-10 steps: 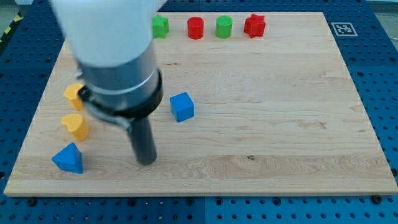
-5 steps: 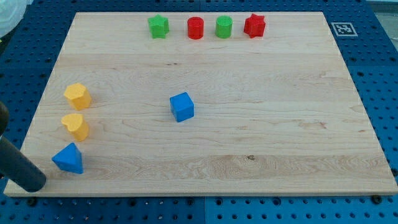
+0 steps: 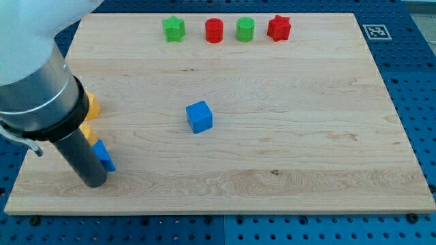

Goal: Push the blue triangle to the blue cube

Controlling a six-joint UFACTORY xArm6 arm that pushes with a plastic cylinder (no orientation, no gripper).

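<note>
The blue triangle lies near the board's lower left, mostly hidden behind my rod. My tip rests on the board just left of and below the triangle, touching it. The blue cube stands alone near the middle of the board, well to the right of and above the triangle.
Two yellow blocks sit at the left, partly hidden by the arm. Along the top edge stand a green star, a red cylinder, a green cylinder and a red star.
My tip came in from the lower left edge against the blue triangle, which has slid a little to the right and up. The arm now covers the yellow blocks.
</note>
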